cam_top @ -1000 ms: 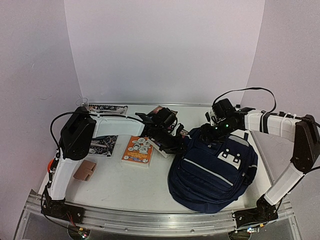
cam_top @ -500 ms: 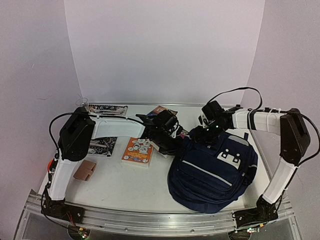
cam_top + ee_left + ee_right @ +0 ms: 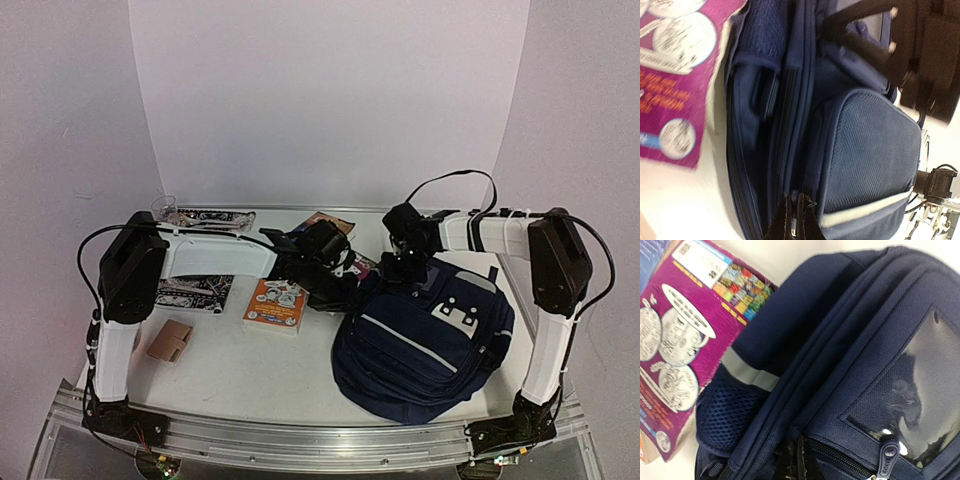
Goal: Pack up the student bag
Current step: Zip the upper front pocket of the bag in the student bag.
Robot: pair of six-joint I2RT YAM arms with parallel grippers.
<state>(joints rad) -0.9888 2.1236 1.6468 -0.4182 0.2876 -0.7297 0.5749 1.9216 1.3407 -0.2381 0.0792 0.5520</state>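
Since both pairs of fingers are clenched on the student bag, which lies flat at the lower right of the overhead view, pull evenly. Your left gripper pinches a zip pull at a zip seam on the bag's left edge. Your right gripper bites the zip line at its upper edge, just left of a zip pull. You look to be pulling the zip open, so draw the two apart slowly. The purple book touches the bag; don't drag it. The white table carries an orange booklet and a brown wallet at centre left, and pale lilac walls close it in.
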